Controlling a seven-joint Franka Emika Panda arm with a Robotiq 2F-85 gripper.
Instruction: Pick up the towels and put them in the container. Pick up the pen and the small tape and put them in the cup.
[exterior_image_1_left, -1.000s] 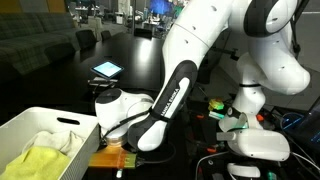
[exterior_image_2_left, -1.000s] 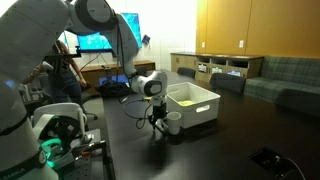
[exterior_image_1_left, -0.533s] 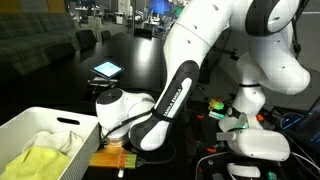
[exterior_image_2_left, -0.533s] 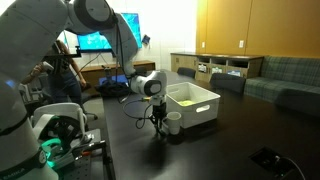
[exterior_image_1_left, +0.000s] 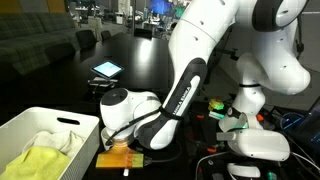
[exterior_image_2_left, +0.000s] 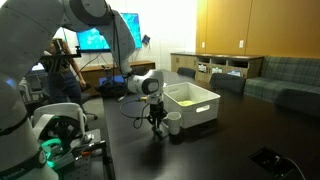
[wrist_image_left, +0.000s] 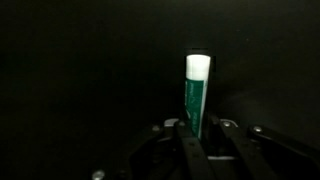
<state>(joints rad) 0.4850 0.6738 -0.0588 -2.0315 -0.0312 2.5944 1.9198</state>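
In the wrist view, between narrow jaws of the gripper (wrist_image_left: 196, 130): green pen (wrist_image_left: 196, 90), clamped, long axis straight ahead. In an exterior view, white cup (exterior_image_2_left: 174, 122) just beside, toward the container (exterior_image_2_left: 195, 104).

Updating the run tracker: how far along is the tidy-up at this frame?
Done: both towels lie in the white bin. In hand: the jaws are closed on the green pen with a white cap, low beside the white cup. Left: drop the pen into the cup, then the small tape, which shows in no view, so its status is unclear.
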